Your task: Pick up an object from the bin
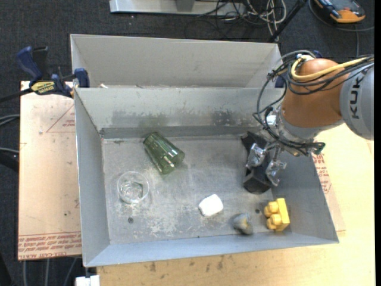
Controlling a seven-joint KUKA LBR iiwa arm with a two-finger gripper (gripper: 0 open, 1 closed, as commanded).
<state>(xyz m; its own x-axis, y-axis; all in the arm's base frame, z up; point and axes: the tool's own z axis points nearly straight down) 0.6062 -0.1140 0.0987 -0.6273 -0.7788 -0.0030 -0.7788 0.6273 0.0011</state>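
Orange wrist cover (312,97), cables (342,66) looped (yellow, black), perhaps bare-metal pincer (265,171)

Gripper (266,170) hangs at the bin's (89,159) right — over a black object (256,186).

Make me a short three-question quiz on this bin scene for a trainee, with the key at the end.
1. Fill in: between the white block and the yellow toy lies a small ____ lump.
2. Which thing lies nearest the gripper? A) the white block B) the black object C) the clear glass
3. True or false: the green glass lies on its side.
Key: 1 grey; 2 B; 3 true.
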